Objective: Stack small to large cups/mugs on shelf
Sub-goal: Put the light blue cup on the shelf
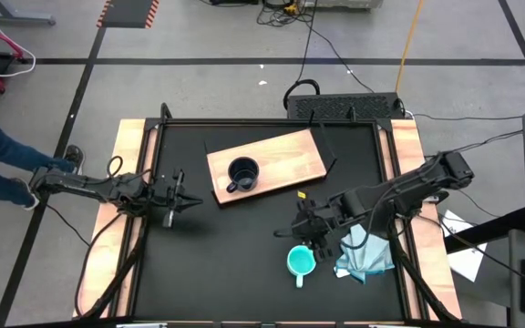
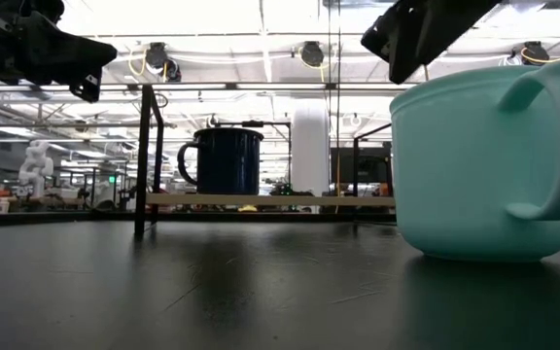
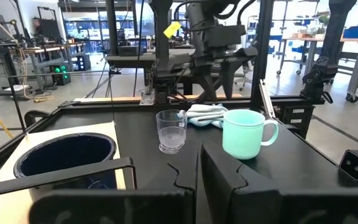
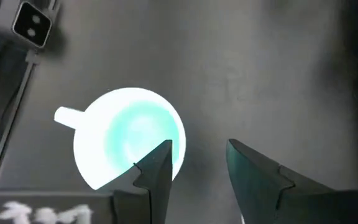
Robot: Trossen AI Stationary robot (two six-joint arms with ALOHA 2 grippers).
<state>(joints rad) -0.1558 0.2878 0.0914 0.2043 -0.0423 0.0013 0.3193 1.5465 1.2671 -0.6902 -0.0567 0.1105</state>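
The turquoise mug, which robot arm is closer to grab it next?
The right. Its gripper hangs just above the turquoise plastic mug, fingers open, while the left gripper waits across the black table, beside the wooden shelf board.

Glass cup beside turquoise mug

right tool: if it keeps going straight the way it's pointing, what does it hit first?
Probably the turquoise mug. The right tool points straight down at the tabletop, open, one finger over the mug's rim and the other over bare table. Height above the mug is unclear.
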